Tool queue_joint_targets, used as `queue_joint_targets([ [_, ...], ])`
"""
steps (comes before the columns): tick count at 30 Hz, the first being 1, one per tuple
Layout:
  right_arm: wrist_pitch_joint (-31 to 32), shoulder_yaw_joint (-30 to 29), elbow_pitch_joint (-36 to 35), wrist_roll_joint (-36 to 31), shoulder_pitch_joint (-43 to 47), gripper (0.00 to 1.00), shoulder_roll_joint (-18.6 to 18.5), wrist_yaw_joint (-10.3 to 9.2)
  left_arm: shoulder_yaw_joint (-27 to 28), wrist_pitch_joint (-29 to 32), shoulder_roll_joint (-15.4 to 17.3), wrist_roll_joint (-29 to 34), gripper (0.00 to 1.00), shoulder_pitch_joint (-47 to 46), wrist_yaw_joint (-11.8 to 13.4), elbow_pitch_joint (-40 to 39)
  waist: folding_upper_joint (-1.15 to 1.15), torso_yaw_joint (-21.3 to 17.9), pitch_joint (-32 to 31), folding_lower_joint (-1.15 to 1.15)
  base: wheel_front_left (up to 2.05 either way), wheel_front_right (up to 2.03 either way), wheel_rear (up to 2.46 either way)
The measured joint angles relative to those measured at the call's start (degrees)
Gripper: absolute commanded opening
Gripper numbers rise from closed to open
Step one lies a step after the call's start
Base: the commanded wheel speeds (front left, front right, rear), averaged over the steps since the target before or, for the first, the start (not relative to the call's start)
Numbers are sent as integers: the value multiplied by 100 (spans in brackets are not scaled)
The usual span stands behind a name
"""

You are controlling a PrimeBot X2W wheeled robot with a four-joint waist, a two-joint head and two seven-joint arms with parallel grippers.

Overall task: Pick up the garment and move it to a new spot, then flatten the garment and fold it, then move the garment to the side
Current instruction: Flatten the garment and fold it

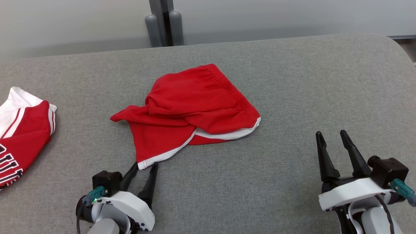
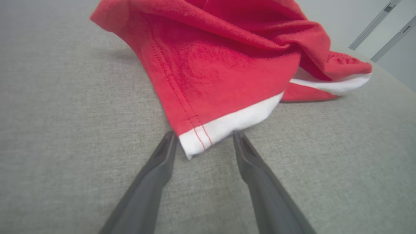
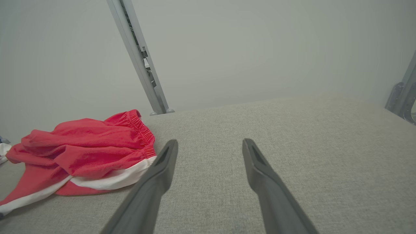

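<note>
A pair of red shorts with white hem trim (image 1: 191,110) lies crumpled in the middle of the grey cushioned surface (image 1: 292,97). Its near white-trimmed corner (image 2: 201,138) points toward me. My left gripper (image 1: 145,165) is open, its two fingertips either side of that corner, low over the fabric surface (image 2: 65,113). In the left wrist view the left gripper (image 2: 204,136) has the hem corner between its tips without being closed on it. My right gripper (image 1: 331,134) stands open to the right of the shorts (image 3: 84,152), holding nothing (image 3: 209,143).
A second red and white garment with lettering (image 1: 19,136) lies at the left edge of the surface. A grey post (image 1: 162,22) stands behind the far edge, with a pale wall beyond. Open grey surface stretches right of the shorts.
</note>
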Motion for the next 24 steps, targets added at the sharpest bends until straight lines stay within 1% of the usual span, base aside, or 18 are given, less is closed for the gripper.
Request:
queue_joint_targets([
  [1,0,0,0,0,0,100,0,0,0,0,0,0,75,0,0,0,0,0,0,0,0,0,0],
  [2,-5,0,3,0,-1,100,0,0,-10,-7,-15,7,66,-26,-25,30,0,2,0,0,0,0,0],
  [3,-20,8,11,1,-4,100,0,0,-29,-25,-34,14,50,-52,-59,87,0,4,-1,0,0,0,0],
  [4,-25,13,18,1,-5,100,0,0,-36,-31,-44,15,48,-59,-79,111,0,3,-3,0,0,0,0],
  [9,-41,32,42,5,-32,100,0,0,-12,-49,-73,77,46,-165,-124,143,0,-10,1,0,0,0,0],
  [10,-42,30,44,5,-32,100,0,0,-2,-52,-76,96,44,-168,-125,130,0,-9,3,0,0,0,0],
  [12,-44,18,51,5,-32,100,0,0,41,-57,-79,142,36,-168,-132,46,0,-8,5,0,0,0,0],
  [13,-46,12,54,7,-32,100,0,0,75,-57,-79,169,31,-168,-132,-5,0,-7,3,0,0,0,0],
  [14,-48,5,55,7,-32,100,-1,0,108,-57,-78,213,12,-166,-132,-66,0,-6,1,0,0,0,0],
  [15,-48,-3,57,7,-32,100,0,0,140,-57,-79,250,1,-165,-132,-133,0,-1,0,0,0,0,0],
  [20,71,118,175,-174,-127,100,-1,0,263,-57,-88,377,0,-61,-144,-435,0,79,-2,0,0,0,0],
  [24,275,357,406,-413,-399,100,2,0,401,-58,-85,460,0,21,-114,-644,0,177,19,0,0,0,0],
])
